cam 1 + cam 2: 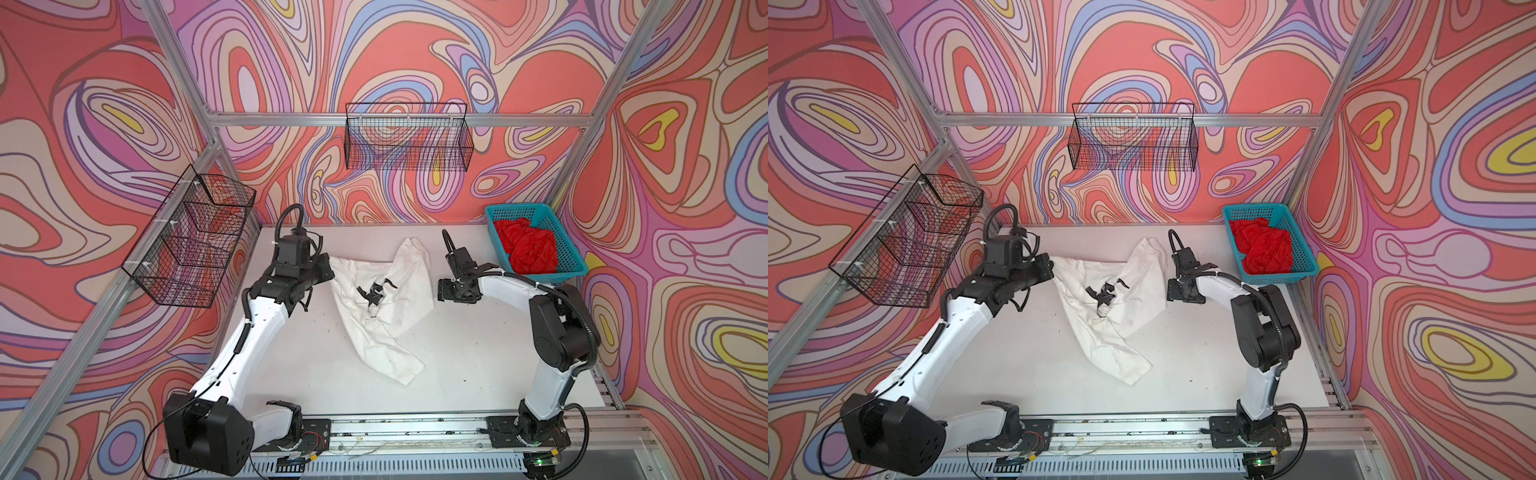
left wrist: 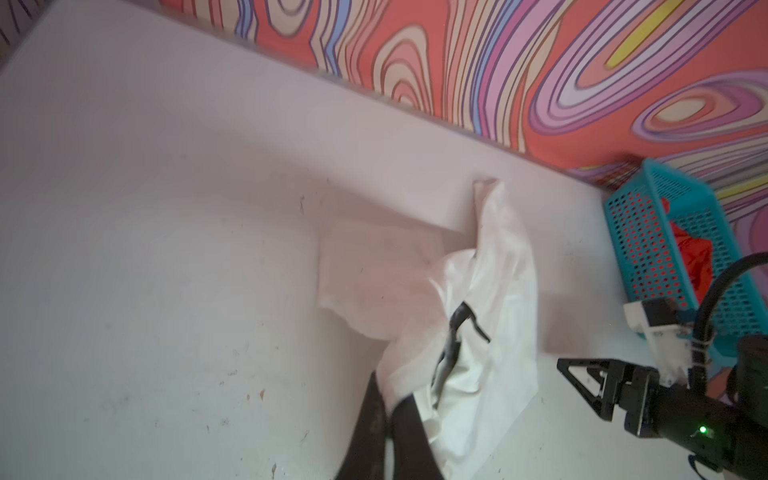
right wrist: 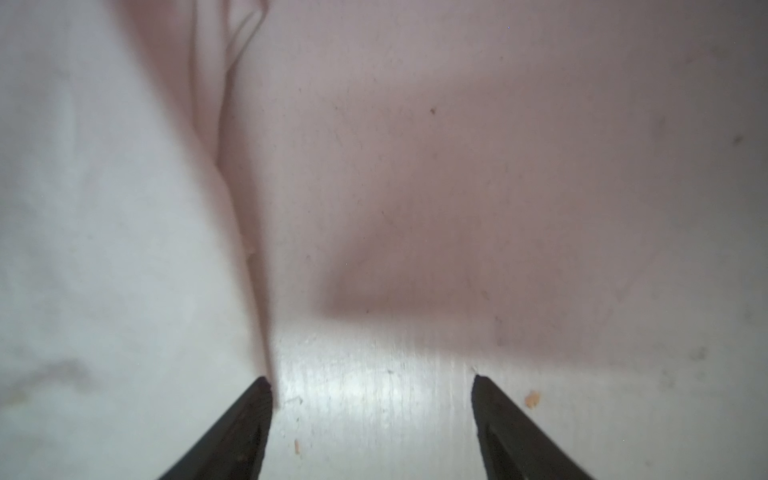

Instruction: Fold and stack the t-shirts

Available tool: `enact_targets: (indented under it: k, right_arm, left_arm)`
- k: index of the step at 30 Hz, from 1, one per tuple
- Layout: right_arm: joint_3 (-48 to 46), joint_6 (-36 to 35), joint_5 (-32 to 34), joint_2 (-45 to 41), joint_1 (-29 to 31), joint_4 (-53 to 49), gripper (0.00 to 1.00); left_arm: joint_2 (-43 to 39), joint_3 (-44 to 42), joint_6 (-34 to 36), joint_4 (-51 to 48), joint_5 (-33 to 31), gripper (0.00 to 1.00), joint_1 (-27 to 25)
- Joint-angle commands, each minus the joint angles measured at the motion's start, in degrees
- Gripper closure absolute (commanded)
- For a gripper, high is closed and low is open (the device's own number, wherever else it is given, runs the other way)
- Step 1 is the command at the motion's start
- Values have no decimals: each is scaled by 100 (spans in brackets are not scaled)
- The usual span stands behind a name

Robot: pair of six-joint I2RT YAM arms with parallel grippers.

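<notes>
On the white bench (image 1: 478,365), toward its back half and near the middle, the white t-shirt (image 1: 386,332) lies crumpled and partly spread, one lobe reaching toward the back edge and a longer tail trailing toward the front edge. Dark markings (image 1: 374,291) show in the creased middle of the cloth in both top views.

The left end effector (image 2: 388,419) is clamped on a gathered bunch of the white t-shirt (image 2: 478,291); in the left wrist view its dark fingers (image 2: 370,424) stand together with cloth pinched between them. In a top view this end effector sits at the shirt's left edge (image 1: 1059,270), toward the back-left part of the bench.

The right end effector (image 3: 372,399) has its jaws standing well apart, with bare bench surface (image 3: 457,166) between the two dark fingertips (image 3: 257,399). One fingertip is just beside the shirt's edge (image 3: 104,208); whether it touches the cloth cannot be told. From above, the right end effector (image 1: 449,291) sits just beside the shirt's right edge.

In the back-right corner of the bench stands the teal basket (image 1: 573,266), tilted against the wall, with the red t-shirt (image 1: 528,247) bunched up inside it. The same basket (image 2: 648,249) appears in the left wrist view, red cloth visible through its lattice.
</notes>
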Motion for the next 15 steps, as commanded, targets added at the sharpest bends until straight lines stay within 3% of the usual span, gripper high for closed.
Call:
enact_targets:
  k: [1, 9, 15]
  right_arm:
    - [288, -167, -22, -510, -12, -544, 18]
    - [391, -188, 133, -828, -51, -805, 15]
    - [381, -186, 191, -944, -193, -866, 14]
  left_arm:
    - [-257, 948, 204, -275, -66, 100, 48]
    - [120, 2889, -55, -426, 378, 100, -38]
    - [1129, 3473, -620, -99, 440, 100, -1469]
